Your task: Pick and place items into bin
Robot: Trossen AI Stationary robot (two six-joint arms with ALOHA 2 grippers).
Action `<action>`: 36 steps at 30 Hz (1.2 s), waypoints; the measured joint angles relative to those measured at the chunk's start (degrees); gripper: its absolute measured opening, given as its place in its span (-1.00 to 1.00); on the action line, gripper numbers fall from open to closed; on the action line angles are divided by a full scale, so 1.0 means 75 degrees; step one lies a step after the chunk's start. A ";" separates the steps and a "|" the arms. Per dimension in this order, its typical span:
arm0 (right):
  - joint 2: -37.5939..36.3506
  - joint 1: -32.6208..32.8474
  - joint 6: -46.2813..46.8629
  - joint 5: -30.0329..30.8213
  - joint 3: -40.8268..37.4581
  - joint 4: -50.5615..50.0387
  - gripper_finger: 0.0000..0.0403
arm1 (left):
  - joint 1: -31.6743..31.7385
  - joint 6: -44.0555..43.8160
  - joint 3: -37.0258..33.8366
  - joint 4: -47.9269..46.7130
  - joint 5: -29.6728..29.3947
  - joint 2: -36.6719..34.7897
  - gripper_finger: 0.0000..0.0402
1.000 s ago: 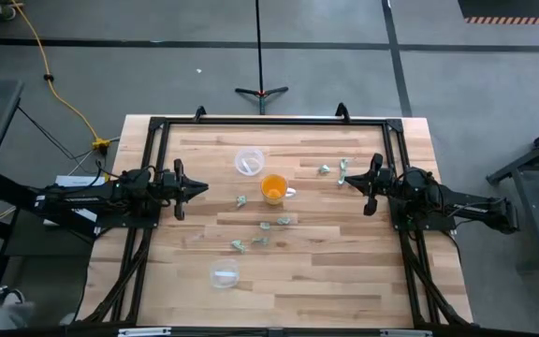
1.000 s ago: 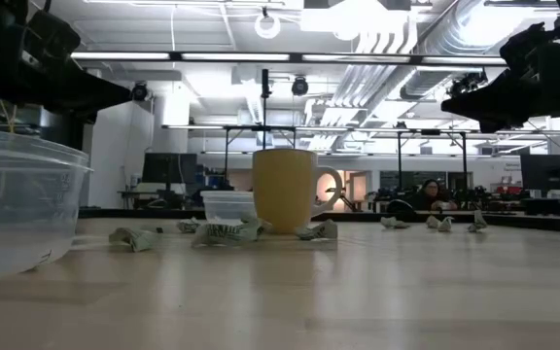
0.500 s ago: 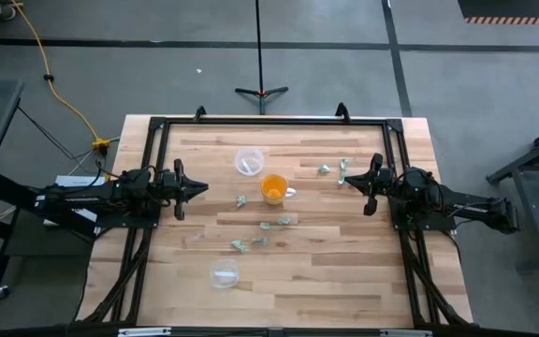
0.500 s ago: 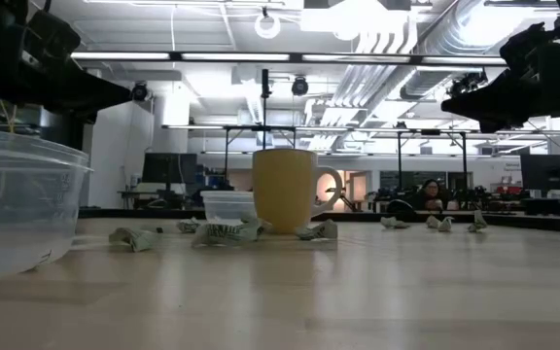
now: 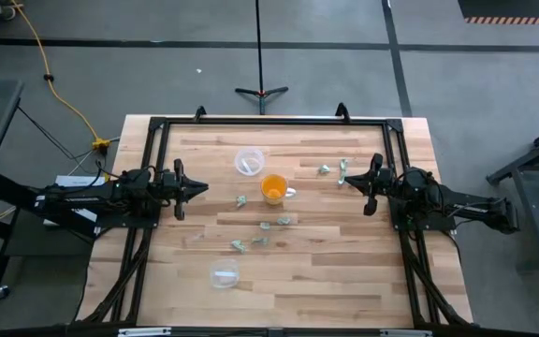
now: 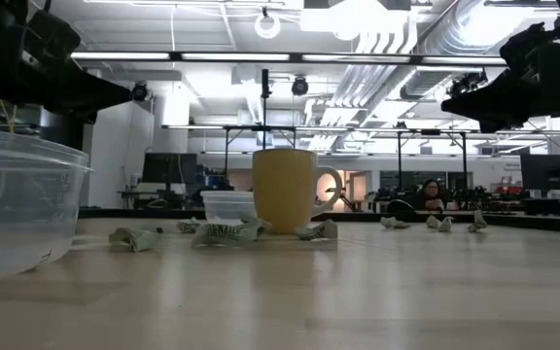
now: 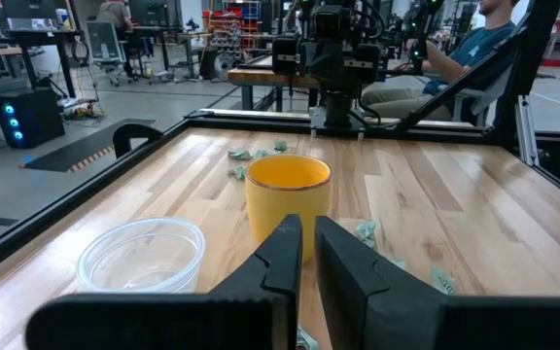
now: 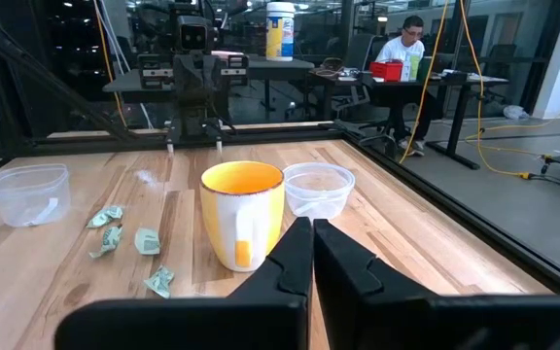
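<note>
Grey concrete floor (image 5: 438, 75), yellow cable (image 5: 59, 89) trailing at left. Ceiling strip lights (image 6: 290, 56), exposed ducts (image 6: 397, 29); desks (image 8: 358, 68) behind.

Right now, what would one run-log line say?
left gripper: empty, left edge | right gripper: shut, empty, right edge | pieces: loose on table | cup: centre

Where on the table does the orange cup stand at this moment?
In the high view the orange cup stands near the table's middle, between both arms, beside a clear bowl, with small pale pieces scattered around it.
</note>
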 joint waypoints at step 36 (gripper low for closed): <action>0.0002 0.0000 0.0000 0.0002 -0.0001 -0.0001 -0.99 | -0.0002 0.0000 0.0000 0.0000 0.0003 0.0000 -0.67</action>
